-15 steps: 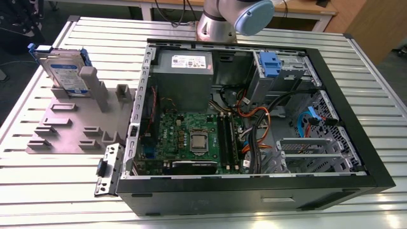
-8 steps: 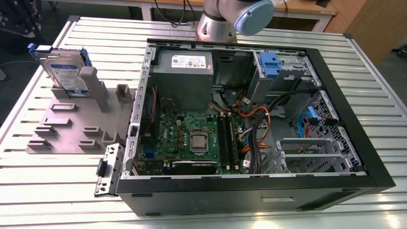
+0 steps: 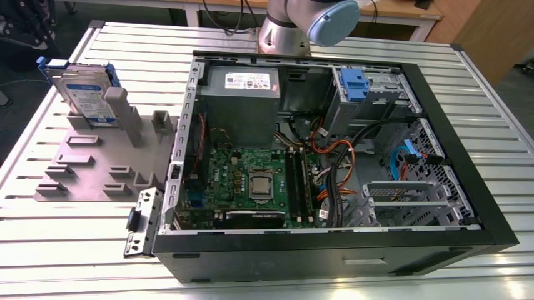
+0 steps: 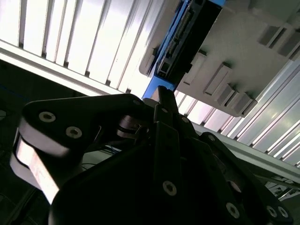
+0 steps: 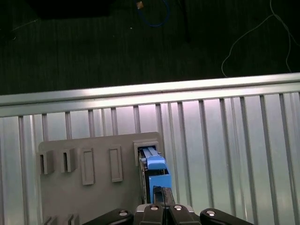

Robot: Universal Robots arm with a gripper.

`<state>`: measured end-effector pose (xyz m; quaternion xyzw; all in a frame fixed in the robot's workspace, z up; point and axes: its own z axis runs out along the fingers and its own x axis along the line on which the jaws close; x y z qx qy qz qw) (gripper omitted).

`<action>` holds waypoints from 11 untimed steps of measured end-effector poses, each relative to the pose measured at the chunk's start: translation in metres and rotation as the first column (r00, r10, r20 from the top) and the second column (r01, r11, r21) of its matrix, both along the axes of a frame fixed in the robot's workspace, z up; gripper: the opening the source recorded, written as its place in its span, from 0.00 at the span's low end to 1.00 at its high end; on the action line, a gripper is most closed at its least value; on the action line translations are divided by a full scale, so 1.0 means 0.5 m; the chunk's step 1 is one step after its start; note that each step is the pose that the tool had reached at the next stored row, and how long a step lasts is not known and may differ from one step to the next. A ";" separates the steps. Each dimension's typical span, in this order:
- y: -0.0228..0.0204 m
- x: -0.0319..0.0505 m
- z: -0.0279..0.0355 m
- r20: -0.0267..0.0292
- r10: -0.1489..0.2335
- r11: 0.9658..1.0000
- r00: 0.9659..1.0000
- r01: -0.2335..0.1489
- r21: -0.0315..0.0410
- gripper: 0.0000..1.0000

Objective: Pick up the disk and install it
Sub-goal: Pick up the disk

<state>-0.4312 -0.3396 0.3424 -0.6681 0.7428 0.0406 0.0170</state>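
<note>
The disk (image 3: 87, 94) stands upright on its edge in a slot of the grey holder plate (image 3: 100, 162), at the exterior view's left, on the slatted metal table. Its blue-and-white label faces outward and a blue frame runs around its edges. In the first wrist view my gripper (image 5: 162, 191) hangs close over the disk's blue-framed top edge (image 5: 153, 164), fingers pressed together with nothing between them. In the second wrist view the fingertips (image 4: 161, 91) point at the disk's connector edge (image 4: 187, 37), pressed together.
An open black computer case (image 3: 334, 144) lies at the exterior view's right of the holder, with motherboard, cables and a blue drive bay bracket (image 3: 354, 84) inside. The arm's base (image 3: 304, 25) stands behind the case. The table edge (image 5: 140, 91) and dark floor lie beyond the holder.
</note>
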 end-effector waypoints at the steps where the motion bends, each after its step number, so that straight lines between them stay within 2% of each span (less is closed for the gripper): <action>1: 0.0000 0.000 0.000 0.000 0.000 1.000 1.000 0.000 0.000 0.11; 8: 0.0000 0.000 0.000 0.000 0.000 1.000 1.000 0.000 0.000 0.11; 9: 0.0000 0.000 0.000 0.000 0.000 1.000 1.000 0.000 0.000 0.11; 10: 0.0000 0.000 0.000 0.000 0.000 1.000 1.000 0.000 0.000 0.18; 11: 0.0000 0.000 0.000 0.000 0.000 1.000 1.000 0.000 0.000 0.18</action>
